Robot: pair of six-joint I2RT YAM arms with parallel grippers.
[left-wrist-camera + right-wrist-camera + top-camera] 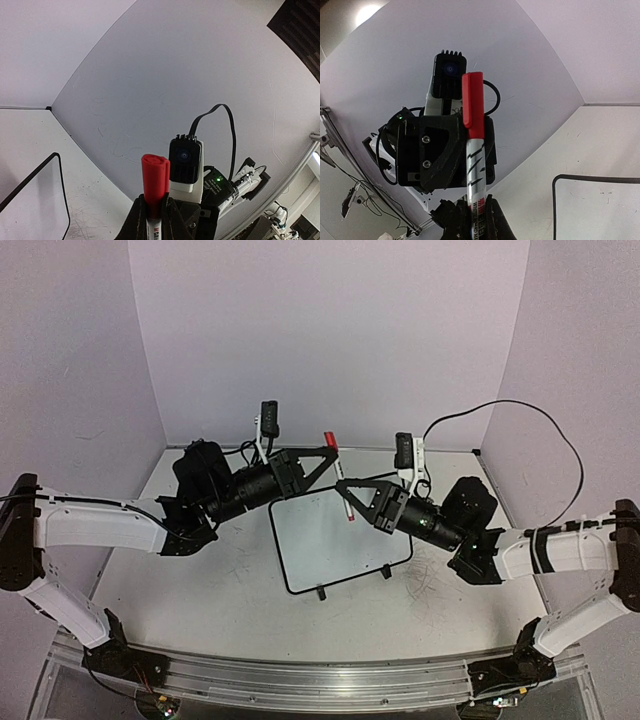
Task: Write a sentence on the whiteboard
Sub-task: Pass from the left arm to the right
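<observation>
Above the table (200,585), in the top view, the two arms reach inward and meet over the far edge of the whiteboard (335,550). The board lies flat on the tabletop between them, turned somewhat askew. The left gripper (326,453) and the right gripper (347,492) both hold one marker (348,510). The left is clenched near its red cap (330,440) and the right lower on the white barrel. The marker's lower end is in the air, well clear of the board.

From the left wrist, the left gripper's fingers (135,220) press on both sides of the marker (152,227) just below the red cap (155,182), which sticks up past them. Behind the cap sits the right arm's wrist camera (185,160). A rounded corner of the whiteboard (30,210) shows at lower left, apart from the marker.

From the right wrist, the right gripper (472,222) is clamped on the lower barrel of the marker (475,170), with the red cap (472,105) uppermost in the picture. The left gripper's fingers (442,155) sit against the barrel at the base of the cap. A corner of the whiteboard (600,210) lies at lower right on the table.
</observation>
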